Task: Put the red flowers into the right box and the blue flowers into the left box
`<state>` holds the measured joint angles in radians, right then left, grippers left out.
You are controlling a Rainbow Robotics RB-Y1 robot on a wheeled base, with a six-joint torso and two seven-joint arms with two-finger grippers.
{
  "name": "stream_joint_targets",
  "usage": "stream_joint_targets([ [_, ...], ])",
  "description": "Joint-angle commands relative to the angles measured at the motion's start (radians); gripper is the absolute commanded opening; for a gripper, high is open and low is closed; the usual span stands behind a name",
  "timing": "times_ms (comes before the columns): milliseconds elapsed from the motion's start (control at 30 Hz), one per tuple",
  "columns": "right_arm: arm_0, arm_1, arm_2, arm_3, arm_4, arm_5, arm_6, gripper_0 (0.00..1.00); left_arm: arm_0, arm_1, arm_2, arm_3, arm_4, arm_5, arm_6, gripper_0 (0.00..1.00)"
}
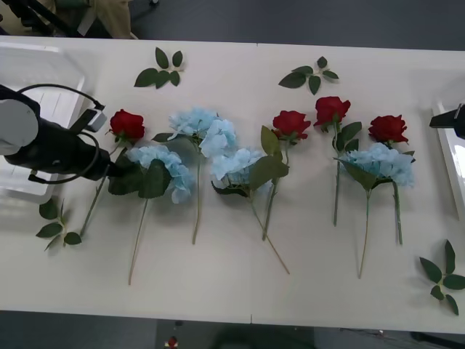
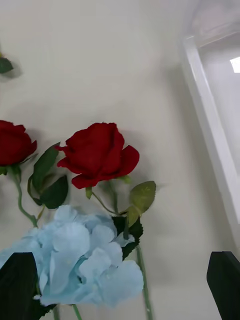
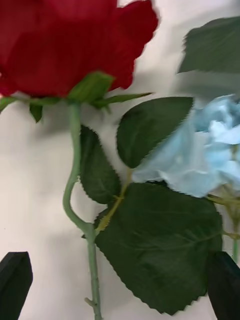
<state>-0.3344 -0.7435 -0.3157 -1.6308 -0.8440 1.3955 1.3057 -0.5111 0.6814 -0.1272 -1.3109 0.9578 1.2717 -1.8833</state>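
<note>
Several red flowers lie in a row on the white table (image 1: 218,283), the leftmost red flower (image 1: 127,125) at the left end and another (image 1: 387,129) at the right end. Blue flowers (image 1: 163,166) (image 1: 381,161) lie among them. My left gripper (image 1: 110,173) is open low over the leftmost rose's stem (image 3: 92,260), which lies between its black fingers (image 3: 15,285), with large leaves and a blue cluster (image 3: 210,150) beside it. My right gripper (image 2: 120,295) is open above the right-end rose (image 2: 97,152) and a blue flower (image 2: 80,260), next to the right box (image 2: 210,130). The left box (image 1: 36,65) sits behind the left arm.
Loose green leaf sprigs lie at the back (image 1: 161,70) (image 1: 311,75), near the front left (image 1: 58,222) and the front right (image 1: 443,276). The right box's rim (image 1: 454,160) runs along the table's right edge. The flower stems point toward the table's front edge.
</note>
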Motion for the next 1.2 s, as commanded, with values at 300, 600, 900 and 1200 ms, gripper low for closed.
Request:
stream_joint_targets([
  [300,-0.051,-0.002,0.113,0.129,0.04,-0.196,-0.023,1.0,-0.064,-0.085,0.011,0.076,-0.211,-0.072,0.003,0.98],
  [600,-0.078,0.0,0.241,0.22,0.057,-0.357,-0.017,1.0,-0.066,-0.117,-0.054,0.082,-0.341,-0.121,0.01,0.68],
  [900,-0.086,0.0,0.314,0.241,0.074,-0.388,-0.017,1.0,-0.066,-0.123,-0.06,0.133,-0.332,-0.16,0.015,0.0],
  [1200,-0.109,-0.002,0.376,0.295,0.094,-0.394,-0.006,1.0,-0.064,-0.109,0.015,0.124,-0.324,-0.161,0.001,0.0],
])
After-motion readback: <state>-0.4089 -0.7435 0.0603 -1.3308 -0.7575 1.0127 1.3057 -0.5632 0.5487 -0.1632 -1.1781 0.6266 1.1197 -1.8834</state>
